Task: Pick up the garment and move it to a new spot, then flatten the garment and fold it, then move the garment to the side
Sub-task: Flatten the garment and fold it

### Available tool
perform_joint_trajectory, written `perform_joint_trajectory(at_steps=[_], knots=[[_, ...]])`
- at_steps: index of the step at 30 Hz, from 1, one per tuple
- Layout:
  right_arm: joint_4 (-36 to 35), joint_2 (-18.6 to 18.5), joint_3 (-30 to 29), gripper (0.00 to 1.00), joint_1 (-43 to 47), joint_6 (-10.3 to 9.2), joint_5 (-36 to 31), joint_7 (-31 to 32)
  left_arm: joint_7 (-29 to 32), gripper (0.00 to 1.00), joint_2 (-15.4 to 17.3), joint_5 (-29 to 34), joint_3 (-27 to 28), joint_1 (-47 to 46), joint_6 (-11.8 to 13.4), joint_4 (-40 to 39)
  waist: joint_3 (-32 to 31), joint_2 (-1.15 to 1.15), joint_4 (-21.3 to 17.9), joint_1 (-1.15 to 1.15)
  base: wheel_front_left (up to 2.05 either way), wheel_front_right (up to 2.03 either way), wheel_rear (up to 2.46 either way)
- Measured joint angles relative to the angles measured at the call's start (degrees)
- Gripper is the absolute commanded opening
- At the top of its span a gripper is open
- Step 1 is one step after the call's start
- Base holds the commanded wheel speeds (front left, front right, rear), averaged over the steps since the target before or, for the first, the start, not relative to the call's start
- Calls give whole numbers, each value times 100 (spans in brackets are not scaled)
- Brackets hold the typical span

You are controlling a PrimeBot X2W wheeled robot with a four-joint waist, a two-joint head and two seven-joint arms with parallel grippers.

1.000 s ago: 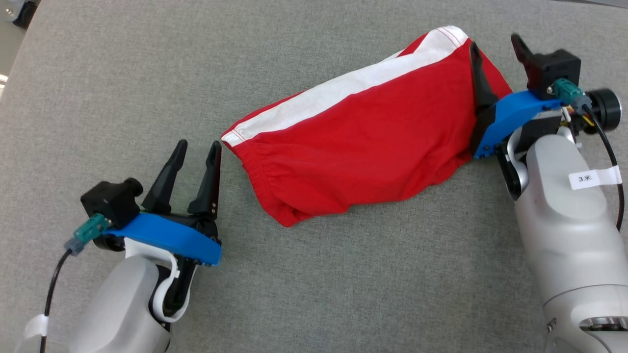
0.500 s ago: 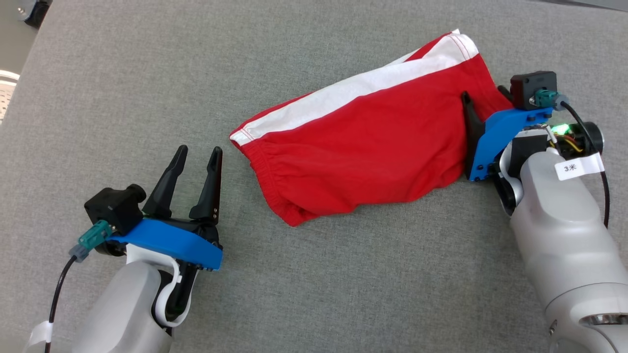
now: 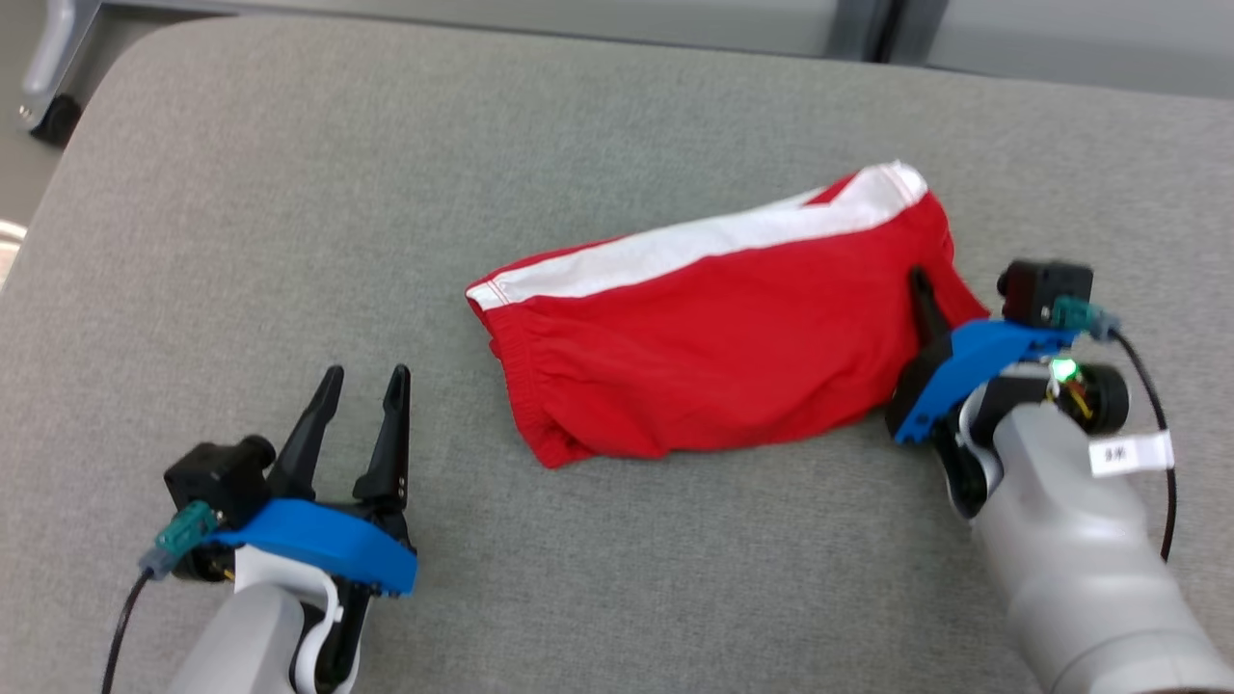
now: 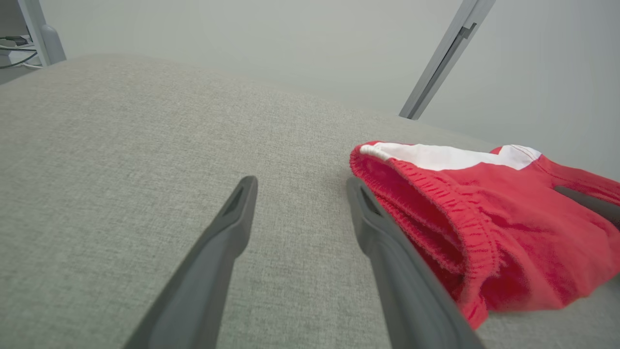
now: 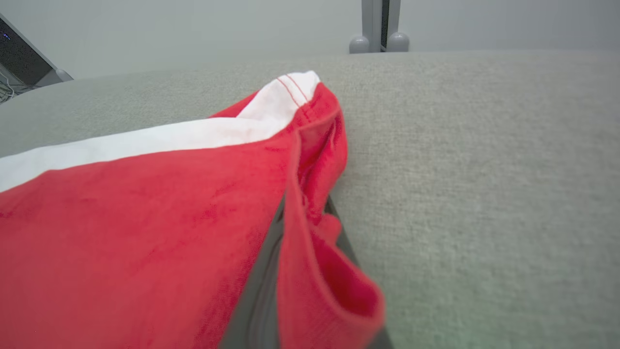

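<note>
Red garment (image 3: 713, 357), white band along far edge; lies rumpled on grey fabric surface (image 3: 386, 193), waistband end toward the left. Right gripper (image 3: 930, 299): pinched onto the garment's right end (one dark finger shows atop the cloth). Left gripper (image 3: 366, 376): lower left, fingers spread, apart from the garment.

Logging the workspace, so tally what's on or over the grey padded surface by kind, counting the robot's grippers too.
Garment, red with a white band: 1
Grippers, left gripper and right gripper: 2
Total: 3
</note>
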Motion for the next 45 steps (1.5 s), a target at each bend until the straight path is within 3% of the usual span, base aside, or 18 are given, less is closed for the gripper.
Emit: perform_joint_trajectory(at_steps=[13,22,25,34,43,44,45], knots=[[-1087,0,665,0,1907,0,1605,-48,0,100,-240,466,552,950,0,254,-934,0,-567,-2,0,0,0],[-1517,-2,452,0,2349,0,1457,-48,0,100,-382,627,624,1186,0,269,-1151,1,-717,-1,0,0,0],[-1892,-7,631,0,2284,0,1468,-48,1,100,-355,624,575,1170,0,267,-1109,1,-666,0,0,0,0],[-2996,2,2535,0,2168,0,2353,-49,0,100,-369,600,487,1159,0,364,-1198,1,-427,0,0,0,0],[-2680,5,4034,0,1880,0,3196,-48,0,100,-366,566,130,1008,0,374,-1125,2,-61,0,0,0,0],[-2583,-2,4142,12,1830,0,3301,-48,0,100,-356,565,89,993,0,386,-1120,2,-15,0,0,0,0],[-2530,-9,4268,59,1794,0,3383,-47,0,100,-338,564,47,981,0,403,-1116,1,26,0,0,0,0]])
